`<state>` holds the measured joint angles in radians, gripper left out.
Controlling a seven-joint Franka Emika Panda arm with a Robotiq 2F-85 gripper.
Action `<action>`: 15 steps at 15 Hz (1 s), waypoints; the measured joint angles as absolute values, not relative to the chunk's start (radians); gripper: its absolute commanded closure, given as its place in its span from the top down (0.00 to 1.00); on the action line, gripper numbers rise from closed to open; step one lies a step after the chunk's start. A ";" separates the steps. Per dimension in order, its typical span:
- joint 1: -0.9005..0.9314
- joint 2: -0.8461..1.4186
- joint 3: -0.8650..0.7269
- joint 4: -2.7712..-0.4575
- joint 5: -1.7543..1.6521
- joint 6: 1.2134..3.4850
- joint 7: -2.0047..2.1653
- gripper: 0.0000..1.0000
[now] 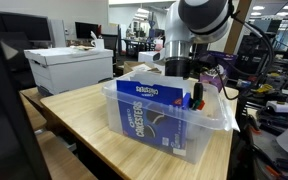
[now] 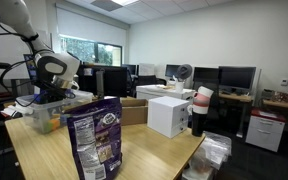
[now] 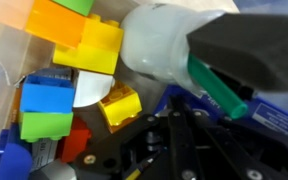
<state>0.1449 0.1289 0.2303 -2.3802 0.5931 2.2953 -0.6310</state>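
My gripper (image 3: 180, 110) is shut, its black fingers pressed together with nothing visible between them. It hangs low inside a clear plastic bin (image 1: 216, 122), seen in both exterior views, bin (image 2: 46, 118). Just past the fingertips lie a green marker (image 3: 220, 90), a white rounded bottle (image 3: 159, 45) and a black block (image 3: 254, 45). Left of the fingers sits a pile of toy bricks: yellow (image 3: 102, 45), orange (image 3: 56, 20), blue (image 3: 46, 95), green (image 3: 44, 126), and a red one (image 3: 122, 106). A blue snack box (image 1: 154, 112) stands in the bin beside the gripper (image 1: 195, 93).
A white carton (image 1: 69, 66) sits at the wooden table's (image 1: 79, 115) far corner. A dark snack bag (image 2: 96, 142) stands near the camera. A white box (image 2: 169, 115), a cardboard box (image 2: 134, 111) and stacked cups (image 2: 200, 110) stand further along, with office desks and monitors behind.
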 measured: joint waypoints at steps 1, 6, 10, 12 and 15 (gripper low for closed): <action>0.145 0.130 0.227 -2.368 0.593 2.265 -0.631 0.01; 0.143 0.141 0.206 -2.302 0.598 2.100 -0.627 0.01; 0.134 0.159 0.191 -2.257 0.606 2.031 -0.627 0.01; 0.132 0.160 0.185 -2.242 0.607 2.031 -0.626 0.01; 0.132 0.160 0.180 -2.207 0.607 2.031 -0.619 0.01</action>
